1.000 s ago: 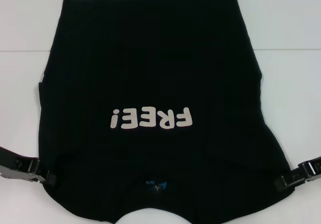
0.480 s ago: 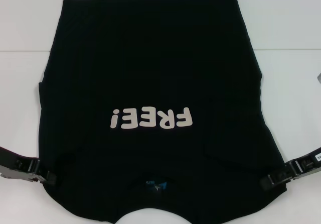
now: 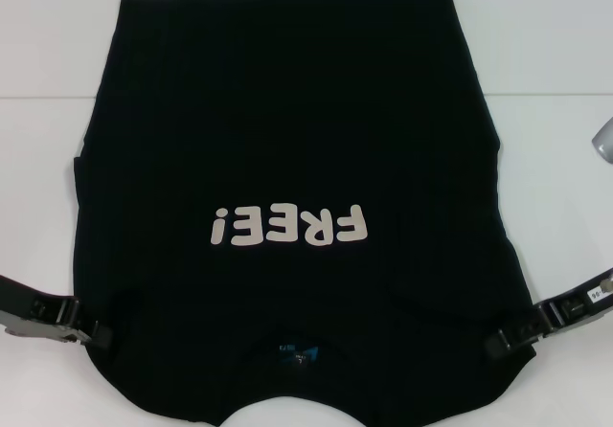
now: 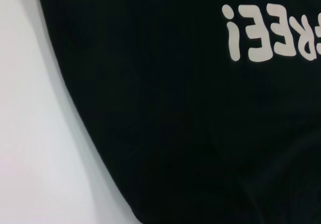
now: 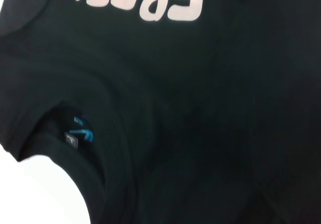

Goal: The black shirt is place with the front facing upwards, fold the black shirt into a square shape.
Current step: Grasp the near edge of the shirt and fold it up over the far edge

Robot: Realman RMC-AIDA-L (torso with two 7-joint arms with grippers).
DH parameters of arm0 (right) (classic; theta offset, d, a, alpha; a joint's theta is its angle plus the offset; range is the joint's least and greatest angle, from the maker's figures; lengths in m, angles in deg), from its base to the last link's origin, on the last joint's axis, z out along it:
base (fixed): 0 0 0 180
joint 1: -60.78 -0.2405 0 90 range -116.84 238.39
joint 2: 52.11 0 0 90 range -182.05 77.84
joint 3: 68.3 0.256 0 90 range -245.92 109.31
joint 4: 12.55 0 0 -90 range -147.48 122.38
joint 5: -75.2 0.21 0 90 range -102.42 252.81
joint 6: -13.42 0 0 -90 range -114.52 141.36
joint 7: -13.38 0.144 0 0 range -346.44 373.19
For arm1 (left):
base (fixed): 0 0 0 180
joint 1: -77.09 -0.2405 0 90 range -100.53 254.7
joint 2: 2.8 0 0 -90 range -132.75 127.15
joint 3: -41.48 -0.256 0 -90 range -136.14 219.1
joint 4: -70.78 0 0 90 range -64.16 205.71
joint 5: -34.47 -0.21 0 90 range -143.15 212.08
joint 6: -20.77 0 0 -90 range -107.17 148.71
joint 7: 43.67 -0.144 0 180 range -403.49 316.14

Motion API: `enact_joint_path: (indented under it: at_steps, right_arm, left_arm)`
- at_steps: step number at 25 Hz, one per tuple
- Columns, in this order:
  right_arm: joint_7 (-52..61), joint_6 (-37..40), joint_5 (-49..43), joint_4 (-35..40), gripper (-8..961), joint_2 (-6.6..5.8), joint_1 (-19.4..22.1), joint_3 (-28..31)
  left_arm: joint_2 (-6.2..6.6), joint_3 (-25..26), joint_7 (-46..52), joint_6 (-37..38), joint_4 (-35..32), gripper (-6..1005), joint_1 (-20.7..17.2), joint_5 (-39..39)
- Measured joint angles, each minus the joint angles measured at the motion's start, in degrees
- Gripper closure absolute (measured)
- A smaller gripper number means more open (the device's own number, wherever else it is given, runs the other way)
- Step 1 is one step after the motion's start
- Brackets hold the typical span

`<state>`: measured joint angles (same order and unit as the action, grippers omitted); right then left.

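White table (image 3: 556, 54), black shirt (image 3: 287, 121) flat, right hand (image 3: 500, 343) moved inward onto shirt, both hands' grip unclear.

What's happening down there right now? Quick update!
Left gripper and right gripper at black shirt shoulder edges. Shirt flat, unfolded, lettering up. Nothing in the way.

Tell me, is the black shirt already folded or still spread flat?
Mostly spread flat: the black shirt lies front up, FREE! lettering fully visible, collar nearest the robot. Only the sleeves seem tucked in.
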<state>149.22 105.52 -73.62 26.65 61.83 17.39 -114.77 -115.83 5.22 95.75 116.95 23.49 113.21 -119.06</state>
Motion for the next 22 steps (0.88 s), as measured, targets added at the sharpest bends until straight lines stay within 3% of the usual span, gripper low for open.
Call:
enact_joint_path:
  at_steps: [4,10,15,22]
  right_arm:
    - [-0.4,-0.4,-0.1,0.2,273,0.60,-0.1,-2.7]
    - [-0.4,-0.6,-0.2,0.3,481,1.02,-0.3,-3.5]
    - [-0.1,-0.7,-0.2,0.3,735,0.99,-0.3,-3.5]
    - [0.0,-0.6,-0.2,0.2,870,0.64,-0.4,-3.5]
  left_arm:
    - [0.09,0.0,0.0,0.1,0.0,953,0.0,0.5]
    - [0.17,0.0,-0.1,0.2,0.0,951,0.0,1.0]
    - [0.19,0.1,-0.4,0.4,0.0,952,-0.1,1.2]
    - [1.46,0.1,-0.7,0.7,2.4,951,0.0,3.6]
